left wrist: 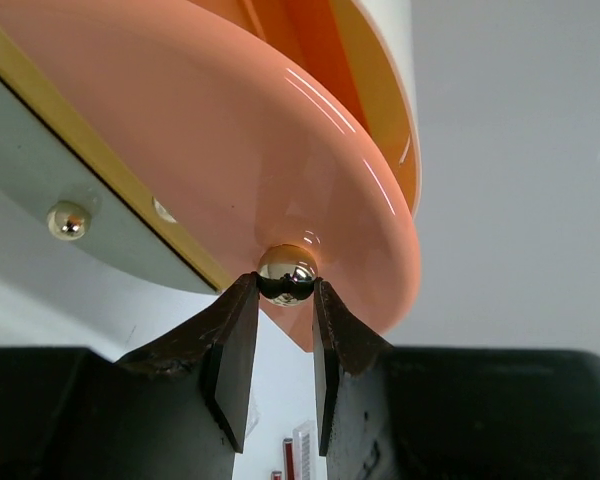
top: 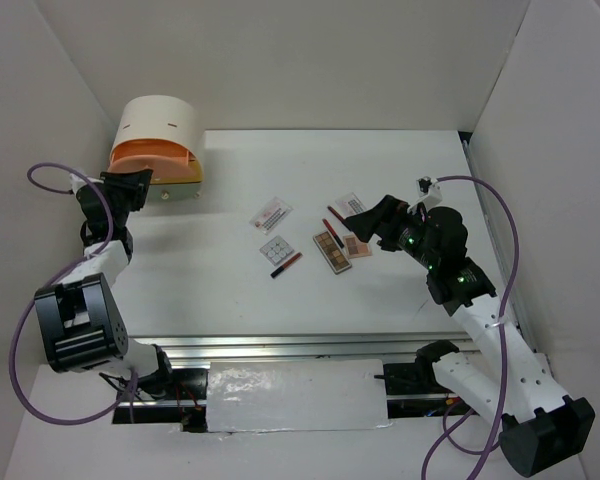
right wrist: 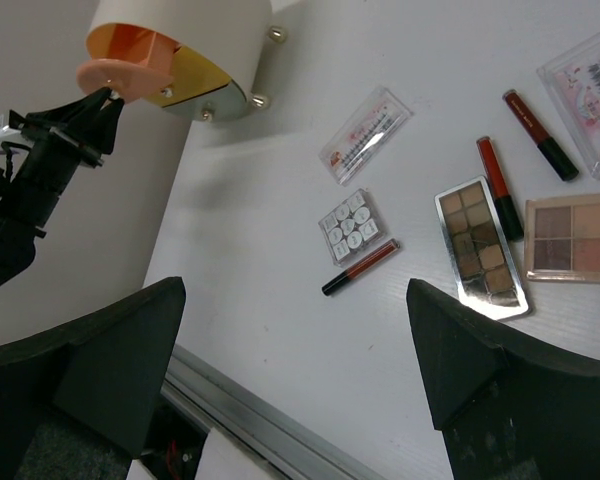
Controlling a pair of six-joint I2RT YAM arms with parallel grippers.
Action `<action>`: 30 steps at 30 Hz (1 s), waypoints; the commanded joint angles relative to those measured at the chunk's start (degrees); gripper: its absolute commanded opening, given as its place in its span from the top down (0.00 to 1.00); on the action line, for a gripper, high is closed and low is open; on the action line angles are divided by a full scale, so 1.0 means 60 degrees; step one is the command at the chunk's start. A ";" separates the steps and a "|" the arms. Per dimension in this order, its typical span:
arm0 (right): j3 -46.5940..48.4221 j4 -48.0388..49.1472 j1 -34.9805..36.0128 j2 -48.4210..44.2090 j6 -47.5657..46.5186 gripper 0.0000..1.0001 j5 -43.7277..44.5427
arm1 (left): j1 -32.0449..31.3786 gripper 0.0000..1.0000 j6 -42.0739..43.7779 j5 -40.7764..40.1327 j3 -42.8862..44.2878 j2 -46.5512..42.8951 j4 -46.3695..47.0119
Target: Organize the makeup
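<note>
The makeup lies mid-table: a white square palette, a red and black pencil, a printed sachet, a long brown palette, a smaller brown palette, two more red pencils and a second sachet. My left gripper is shut on the round metal knob of the pink drawer front. My right gripper is open and empty, raised above the palettes.
The rounded cream, pink and yellow drawer box stands at the back left on small metal feet. White walls close in the table on three sides. A metal rail runs along the near edge.
</note>
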 commanded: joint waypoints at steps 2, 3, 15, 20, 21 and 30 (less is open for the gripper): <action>-0.0106 0.0425 0.0011 -0.0122 -0.0071 0.00 -0.0145 | 0.0066 0.70 0.0444 -0.0155 -0.0440 -0.0806 -0.0410; -0.0121 0.0425 0.0025 -0.0122 -0.0056 0.00 -0.0160 | 0.0066 0.70 0.0532 -0.0170 -0.0485 -0.0908 -0.0498; -0.0180 0.0454 0.0011 -0.0181 0.0032 0.00 -0.0307 | 0.0183 0.62 0.0679 -0.0243 -0.1481 -0.1905 -0.0778; -0.0238 0.0425 0.0025 -0.0210 0.0046 0.00 -0.0336 | 0.0227 0.48 0.0767 -0.0024 -0.1408 -0.1774 -0.0851; -0.0238 0.0439 0.0011 -0.0210 0.0032 0.00 -0.0321 | 0.0213 0.42 0.0767 0.0006 -0.1408 -0.1788 -0.0851; -0.0209 0.0425 0.0025 -0.0064 -0.0012 0.00 -0.0322 | 0.0213 0.00 0.0972 -0.0155 -0.1320 -0.2446 -0.1727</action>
